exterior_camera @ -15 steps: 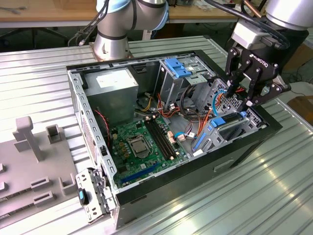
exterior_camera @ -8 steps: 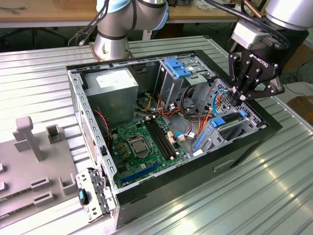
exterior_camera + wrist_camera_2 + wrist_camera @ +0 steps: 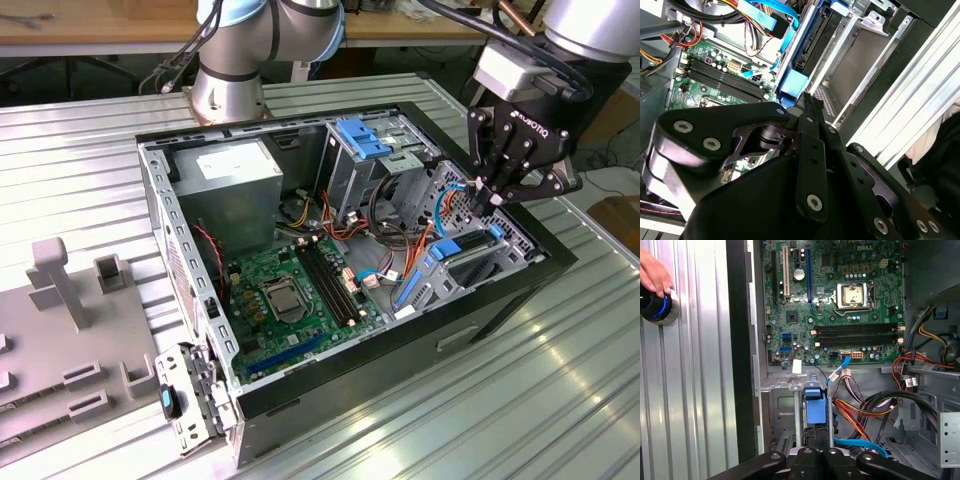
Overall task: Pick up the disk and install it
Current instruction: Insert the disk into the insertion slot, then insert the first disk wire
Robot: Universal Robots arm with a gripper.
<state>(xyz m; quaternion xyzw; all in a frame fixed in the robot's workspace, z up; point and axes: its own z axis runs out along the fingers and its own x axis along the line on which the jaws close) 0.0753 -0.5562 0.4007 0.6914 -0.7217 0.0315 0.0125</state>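
The disk (image 3: 470, 252) stands on edge in the drive bay at the exterior view's right side of the open computer case (image 3: 160, 200), its blue carrier tab (image 3: 815, 407) facing up. In the second wrist view its dark side (image 3: 812, 45) runs along the blue frame. My gripper (image 3: 487, 197) hangs just above the tab, fingers shut together with nothing seen between them. The fingertips (image 3: 807, 100) meet right by the blue tab, and in the first wrist view the gripper (image 3: 817, 436) sits at the tab's end.
A motherboard (image 3: 290, 290), a grey power-supply box (image 3: 235, 170) and a blue-tabbed cage (image 3: 365, 140) fill the case. Orange and blue cables (image 3: 860, 417) lie beside the bay. A grey fixture (image 3: 60, 290) stands at the exterior view's left. A hand (image 3: 652, 272) rests on a round button.
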